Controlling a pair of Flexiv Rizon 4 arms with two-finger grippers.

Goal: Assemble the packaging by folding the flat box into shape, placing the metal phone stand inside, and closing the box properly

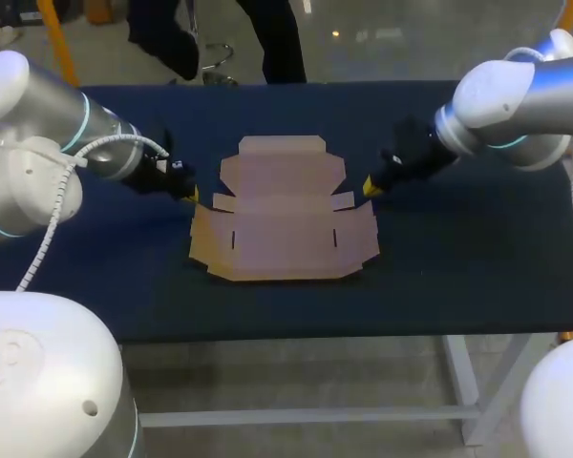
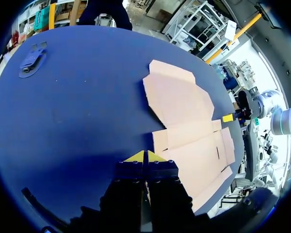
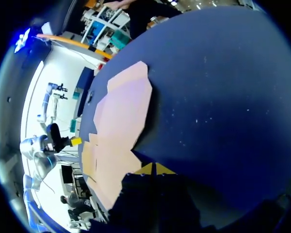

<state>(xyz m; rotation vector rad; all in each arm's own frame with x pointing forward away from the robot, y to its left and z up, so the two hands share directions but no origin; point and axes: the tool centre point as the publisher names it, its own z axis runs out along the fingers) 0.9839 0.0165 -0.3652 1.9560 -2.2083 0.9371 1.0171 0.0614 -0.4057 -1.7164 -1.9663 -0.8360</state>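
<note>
Two grippers hung low over the dark table (image 1: 477, 277), with the flat box (image 1: 282, 215) lying unfolded between them, its flaps spread out on the surface. The left gripper (image 1: 192, 194) was just beside one side flap of the box; whether it touched the cardboard could not be told. In its wrist view the left gripper (image 2: 145, 156) was clenched, yellow tips pressed together with nothing between them, and the flat box (image 2: 184, 121) lay just ahead of it, off toward the other arm. A small flat object (image 2: 31, 59) rested on the table well ahead of this gripper on the side away from the box, too indistinct to identify. The right gripper (image 1: 369, 186) was just beside the opposite side flap. Its wrist view showed the right gripper (image 3: 154, 169) likewise clenched on nothing, tips meeting, with the flat box (image 3: 121, 121) close ahead and to the side nearer the left arm.
</note>
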